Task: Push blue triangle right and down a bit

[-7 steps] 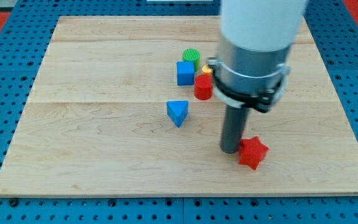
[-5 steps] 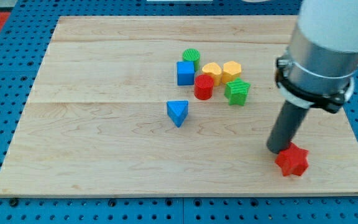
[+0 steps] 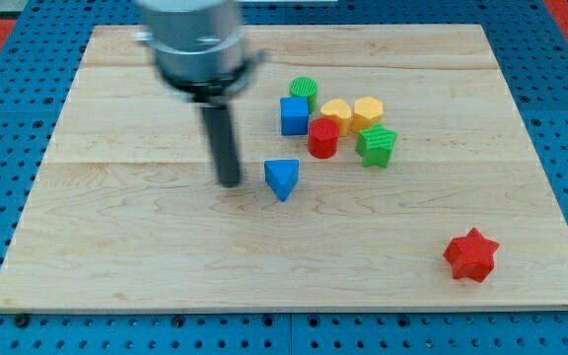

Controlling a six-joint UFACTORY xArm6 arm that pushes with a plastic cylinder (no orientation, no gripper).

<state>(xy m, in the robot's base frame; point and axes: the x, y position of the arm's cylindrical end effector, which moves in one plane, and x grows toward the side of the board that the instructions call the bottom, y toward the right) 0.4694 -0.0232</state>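
The blue triangle (image 3: 282, 178) lies near the middle of the wooden board (image 3: 116, 237). My tip (image 3: 229, 182) stands on the board just to the view's left of the triangle, a small gap apart from it and at about the same height in the view. The arm's grey body rises from the tip toward the view's top left.
Above and to the right of the triangle sits a cluster: a blue cube (image 3: 294, 115), a green cylinder (image 3: 304, 91), a red cylinder (image 3: 323, 138), two yellow blocks (image 3: 336, 113) (image 3: 368, 111) and a green block (image 3: 376, 146). A red star (image 3: 471, 254) lies at the lower right.
My tip has swept from beside the red star at the lower right across to the triangle's left side. The red star sits slightly further right and lower. The blue triangle has not moved.
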